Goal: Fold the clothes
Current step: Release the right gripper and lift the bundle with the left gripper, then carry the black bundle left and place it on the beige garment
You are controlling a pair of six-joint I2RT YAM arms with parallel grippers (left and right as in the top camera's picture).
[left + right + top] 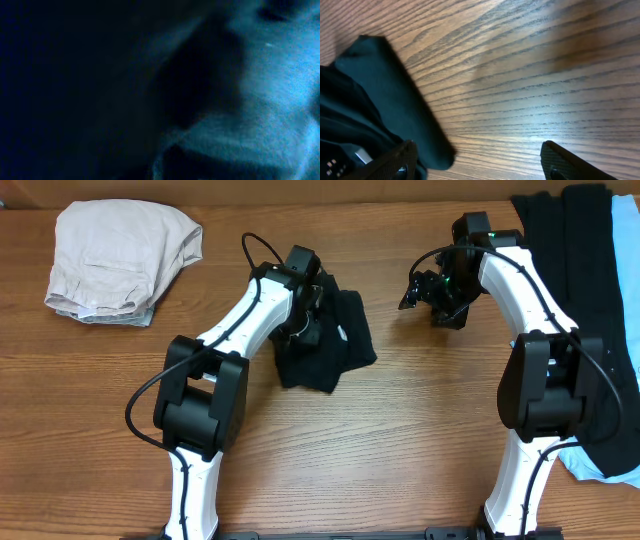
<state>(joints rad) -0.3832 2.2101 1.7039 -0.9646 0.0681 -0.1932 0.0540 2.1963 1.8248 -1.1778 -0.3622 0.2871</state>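
Observation:
A crumpled black garment [335, 350] with a small white label lies at the table's middle. My left gripper [304, 318] is pressed down into its left side, fingers buried in the cloth. The left wrist view shows only dark blurred fabric [260, 100] against the lens, so the jaws are hidden. My right gripper [425, 288] hovers to the garment's right, apart from it. It stands open [482, 165] over bare wood, with the black cloth's edge [385, 95] beside its left finger [400, 162]. A pale beige garment [120, 255] lies folded at the far left.
A stack of black garments [570, 270] with light-blue cloth [600, 465] under them runs down the right edge, beside the right arm's base [545, 380]. The left arm's base [200, 395] stands at the front left.

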